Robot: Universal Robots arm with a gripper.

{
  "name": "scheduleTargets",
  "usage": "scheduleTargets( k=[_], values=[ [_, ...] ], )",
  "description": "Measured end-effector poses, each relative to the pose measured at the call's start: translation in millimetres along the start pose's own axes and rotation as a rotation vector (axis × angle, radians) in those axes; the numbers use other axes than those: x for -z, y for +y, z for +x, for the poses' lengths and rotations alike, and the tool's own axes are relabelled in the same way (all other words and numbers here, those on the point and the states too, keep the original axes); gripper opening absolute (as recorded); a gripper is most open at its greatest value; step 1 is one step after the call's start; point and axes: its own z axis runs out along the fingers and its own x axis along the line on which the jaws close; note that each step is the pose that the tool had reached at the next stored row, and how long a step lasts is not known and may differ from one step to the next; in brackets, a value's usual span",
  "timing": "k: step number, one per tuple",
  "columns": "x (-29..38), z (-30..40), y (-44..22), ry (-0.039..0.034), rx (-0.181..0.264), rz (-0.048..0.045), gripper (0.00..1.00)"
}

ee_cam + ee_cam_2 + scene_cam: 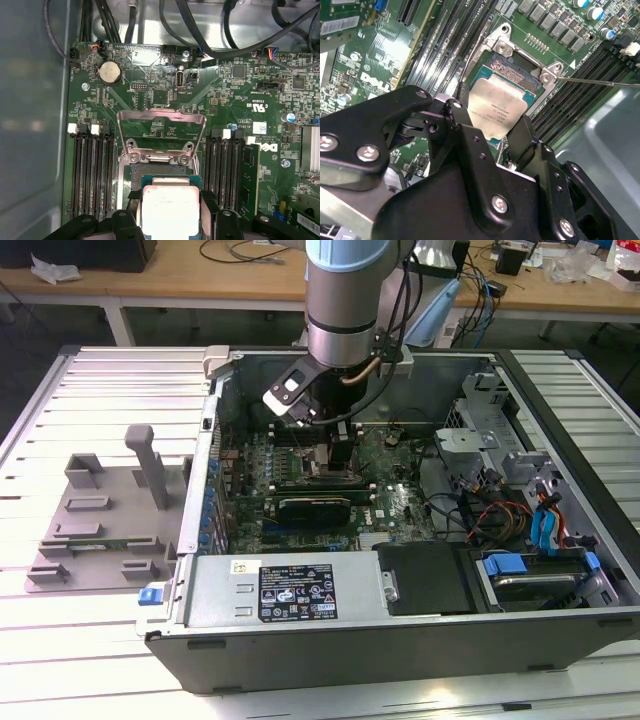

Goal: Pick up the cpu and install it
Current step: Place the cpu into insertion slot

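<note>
Second wrist view: matte black hand [490, 122] clamps the flat, shiny square cpu [496, 97].

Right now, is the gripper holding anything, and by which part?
Yes: the gripper holds the cpu by two opposite edges, one finger on each, over the socket.

The exterior view looks steeply down on the open computer case [300, 590] on the slatted desk [100, 640], far enough back to frame it whole, with the arm [345, 300] entering at upper centre. The first wrist view faces the motherboard [165, 95] squarely from close by. The second wrist view looks obliquely past the black fingers [470, 150]. Both wrist views share the socket [160, 125] and the cpu [170, 210].
</note>
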Motion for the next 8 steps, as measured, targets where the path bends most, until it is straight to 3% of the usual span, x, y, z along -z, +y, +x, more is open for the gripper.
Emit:
scheduleTargets(
  k=[8],
  values=[
    [-9.2,4.6,-1.5,0.0001,0.0,-0.0001,0.55]
  ],
)
